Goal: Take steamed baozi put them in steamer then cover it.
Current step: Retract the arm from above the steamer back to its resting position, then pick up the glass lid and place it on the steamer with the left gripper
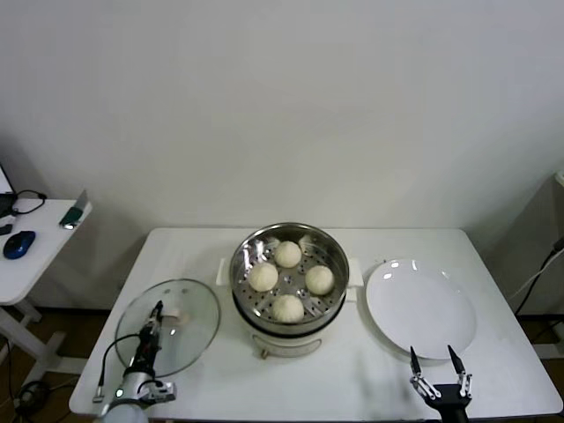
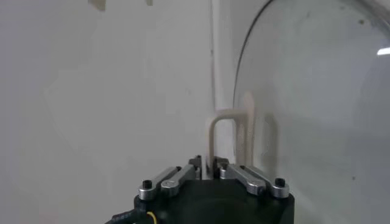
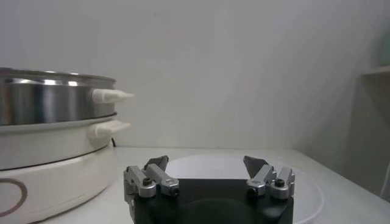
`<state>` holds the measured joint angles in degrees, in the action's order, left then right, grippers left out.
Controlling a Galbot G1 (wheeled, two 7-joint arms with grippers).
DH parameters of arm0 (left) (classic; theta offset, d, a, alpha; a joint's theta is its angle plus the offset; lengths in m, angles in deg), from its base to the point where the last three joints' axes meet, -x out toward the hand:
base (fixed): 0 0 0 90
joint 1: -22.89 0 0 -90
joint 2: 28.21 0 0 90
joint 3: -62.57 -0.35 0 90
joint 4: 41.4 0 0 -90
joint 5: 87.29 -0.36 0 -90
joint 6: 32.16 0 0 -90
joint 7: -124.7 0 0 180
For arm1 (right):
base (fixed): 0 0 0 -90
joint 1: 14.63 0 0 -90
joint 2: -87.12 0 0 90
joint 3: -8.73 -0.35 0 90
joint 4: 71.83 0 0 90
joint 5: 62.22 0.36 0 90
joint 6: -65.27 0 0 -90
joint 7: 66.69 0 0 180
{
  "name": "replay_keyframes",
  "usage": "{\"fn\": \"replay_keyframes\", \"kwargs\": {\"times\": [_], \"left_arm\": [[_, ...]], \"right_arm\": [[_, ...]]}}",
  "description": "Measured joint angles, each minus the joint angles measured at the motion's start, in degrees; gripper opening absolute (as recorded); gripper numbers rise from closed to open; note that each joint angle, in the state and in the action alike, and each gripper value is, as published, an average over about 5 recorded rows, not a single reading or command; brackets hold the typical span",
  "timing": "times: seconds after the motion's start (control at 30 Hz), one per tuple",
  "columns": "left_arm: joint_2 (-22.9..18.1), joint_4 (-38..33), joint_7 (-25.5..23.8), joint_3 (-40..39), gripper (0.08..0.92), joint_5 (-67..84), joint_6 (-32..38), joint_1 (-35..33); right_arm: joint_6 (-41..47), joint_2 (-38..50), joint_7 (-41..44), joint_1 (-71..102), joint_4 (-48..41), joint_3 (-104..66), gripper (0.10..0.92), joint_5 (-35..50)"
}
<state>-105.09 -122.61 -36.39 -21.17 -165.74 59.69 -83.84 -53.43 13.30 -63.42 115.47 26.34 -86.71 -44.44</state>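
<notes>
All four buns (image 1: 287,280) already sit in the steamer (image 1: 289,271), so covering it is what remains. The left gripper (image 1: 159,309) has its jaws closed on the handle of the glass lid (image 1: 167,328), which lies on the desk (image 1: 352,379) beside the pot. Lift it level, carry it across, and centre its rim over the basket before releasing. The right gripper (image 1: 438,362) waits at the plate (image 1: 421,308), jaws open and empty.

White rectangular table (image 1: 203,251) carries cream-white electric steamer pot (image 1: 289,339), clear glass lid (image 1: 167,325), flat white plate (image 1: 421,308).
</notes>
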Motion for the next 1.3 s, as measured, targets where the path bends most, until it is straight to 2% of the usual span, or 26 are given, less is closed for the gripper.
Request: {"fn": "replay_keyframes", "kwargs": {"times": [0.07,0.17,0.4,0.57,0.97,1.13,1.3], "left_arm": [[0.15,-0.37,-0.15,-0.01,0.158,0.4,-0.1,-0.06],[0.4,-1.18,-0.44,-0.06,0.142,1.2,-0.3,-0.22],[1.59,-5.46,-1.85,0.08,0.142,4.37,-1.22,-1.26],[4.01,-10.76,-4.21,0.83,0.142,8.42,-2.86,-2.43],[12.92,-26.09,-15.6,0.04,0.142,18.42,-13.65,-1.78],[14.04,-31.89,-20.43,-3.37,0.142,19.01,-19.67,0.59],[13.18,-36.19,-25.12,-9.05,0.142,16.5,-24.96,3.84]], "right_arm": [[-0.02,-0.06,-0.03,-0.01,0.09,-0.05,0.823,-0.07],[-0.02,-0.11,-0.04,-0.04,0.31,-0.15,0.823,-0.17],[-0.09,-0.24,-0.04,-0.05,0.59,-0.25,0.823,-0.32],[-0.11,-0.3,-0.09,-0.07,0.61,-0.26,0.823,-0.53],[0.1,-0.34,-1.02,-0.77,0.29,-0.06,0.823,-1.78],[0.08,-0.33,-1.04,-0.85,0.6,-0.02,0.823,-2.05],[0.08,-0.24,-1.04,-0.91,0.86,0.0,0.823,-2.34]]}}
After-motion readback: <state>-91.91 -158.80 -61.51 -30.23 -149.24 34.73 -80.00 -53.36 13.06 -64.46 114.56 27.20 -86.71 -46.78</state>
